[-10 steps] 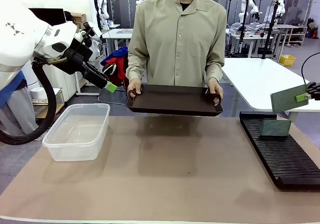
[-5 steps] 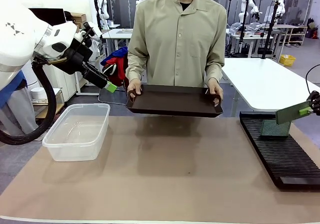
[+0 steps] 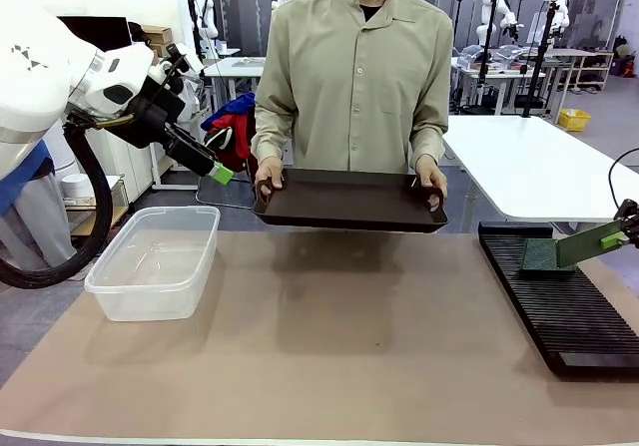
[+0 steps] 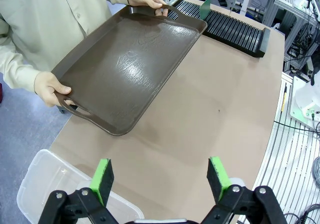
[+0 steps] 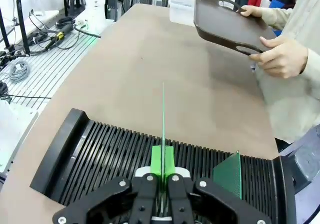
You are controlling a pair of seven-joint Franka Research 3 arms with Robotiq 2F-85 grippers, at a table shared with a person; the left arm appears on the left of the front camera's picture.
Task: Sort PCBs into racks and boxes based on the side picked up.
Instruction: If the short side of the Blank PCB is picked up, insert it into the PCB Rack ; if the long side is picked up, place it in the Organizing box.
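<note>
Pinching a green PCB [image 3: 583, 243] edge-on, the right gripper [image 3: 616, 236] holds it over the far end of the black rack [image 3: 564, 301], beside a second PCB [image 3: 545, 255] standing in a slot. The left gripper [image 4: 160, 179] hangs spread and empty above the clear box [image 3: 158, 260] at left.

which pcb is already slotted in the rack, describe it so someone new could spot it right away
Find the long black rack at the robot's right edge of the table. Near its far end, by the person, a small green PCB stands upright in a slot, touched by nothing. The other PCB is tilted above the rack, pinched in the right hand.
</note>
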